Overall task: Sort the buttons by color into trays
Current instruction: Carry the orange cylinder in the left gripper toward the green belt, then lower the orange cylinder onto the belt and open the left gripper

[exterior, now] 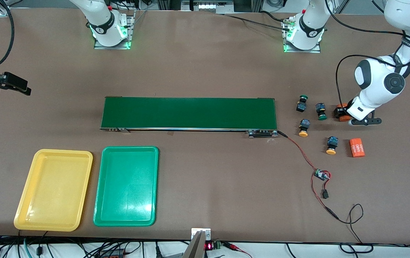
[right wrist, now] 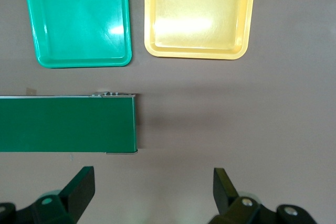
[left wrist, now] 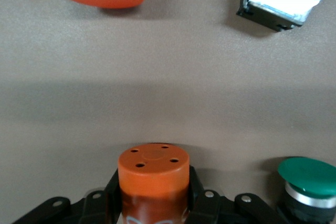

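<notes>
Four buttons lie past the belt at the left arm's end of the table: two green point(exterior: 302, 103) point(exterior: 321, 111) and two yellow-orange point(exterior: 304, 128) point(exterior: 331, 145). My left gripper point(exterior: 342, 113) is down at the table beside them. It is shut on an orange cylinder point(left wrist: 153, 174), not on a button; one green button point(left wrist: 307, 182) is close by. The yellow tray point(exterior: 54, 190) and green tray point(exterior: 126, 186) are empty and lie side by side, nearer the front camera at the right arm's end. My right gripper point(exterior: 18, 86) is open and empty, up over that end point(right wrist: 152, 182).
A long dark green belt point(exterior: 188, 113) runs across the middle of the table. A second orange cylinder point(exterior: 357, 147) with white print lies beside the nearest yellow-orange button. A red and black cable with a small board point(exterior: 321, 175) trails from the belt toward the front edge.
</notes>
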`<action>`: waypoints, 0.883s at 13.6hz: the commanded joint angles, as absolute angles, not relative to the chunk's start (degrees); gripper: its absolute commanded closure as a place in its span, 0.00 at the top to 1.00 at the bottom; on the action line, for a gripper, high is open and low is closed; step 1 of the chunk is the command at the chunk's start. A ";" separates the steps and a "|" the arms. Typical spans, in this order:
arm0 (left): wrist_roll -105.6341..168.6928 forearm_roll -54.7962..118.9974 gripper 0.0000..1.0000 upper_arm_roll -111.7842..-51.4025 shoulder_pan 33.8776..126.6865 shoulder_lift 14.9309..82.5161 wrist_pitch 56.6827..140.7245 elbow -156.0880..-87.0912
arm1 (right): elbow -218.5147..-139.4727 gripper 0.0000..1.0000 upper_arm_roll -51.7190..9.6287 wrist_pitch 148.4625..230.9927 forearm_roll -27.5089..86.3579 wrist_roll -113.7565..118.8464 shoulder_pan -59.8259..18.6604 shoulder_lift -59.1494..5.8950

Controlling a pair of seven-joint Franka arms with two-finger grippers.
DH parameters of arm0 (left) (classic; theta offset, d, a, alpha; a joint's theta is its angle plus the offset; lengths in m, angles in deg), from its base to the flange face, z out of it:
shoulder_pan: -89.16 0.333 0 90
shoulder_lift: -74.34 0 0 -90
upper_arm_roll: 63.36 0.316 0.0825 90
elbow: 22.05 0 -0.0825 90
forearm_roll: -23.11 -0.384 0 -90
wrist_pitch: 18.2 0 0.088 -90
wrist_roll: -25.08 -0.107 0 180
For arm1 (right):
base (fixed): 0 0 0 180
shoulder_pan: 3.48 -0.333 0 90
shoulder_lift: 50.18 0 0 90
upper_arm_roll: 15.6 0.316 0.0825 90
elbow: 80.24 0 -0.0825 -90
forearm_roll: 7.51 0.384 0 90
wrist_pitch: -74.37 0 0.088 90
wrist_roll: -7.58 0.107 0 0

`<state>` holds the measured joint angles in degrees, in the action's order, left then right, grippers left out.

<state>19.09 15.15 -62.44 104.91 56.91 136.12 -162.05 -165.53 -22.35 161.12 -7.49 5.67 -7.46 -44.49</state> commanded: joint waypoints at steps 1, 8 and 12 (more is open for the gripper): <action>19.10 14.50 0.27 -65.27 105.33 62.03 128.43 -160.05 | -165.40 1.00 -22.19 161.73 -8.30 5.03 -7.62 -44.47; 16.29 14.50 0.27 -82.74 104.80 62.67 116.89 -149.25 | -165.49 1.00 -22.19 161.82 -8.30 5.03 -7.35 -44.11; 10.67 14.50 0.27 -93.83 104.45 55.19 114.61 -143.35 | -165.49 1.00 -22.19 162.26 -8.21 5.29 -7.62 -44.29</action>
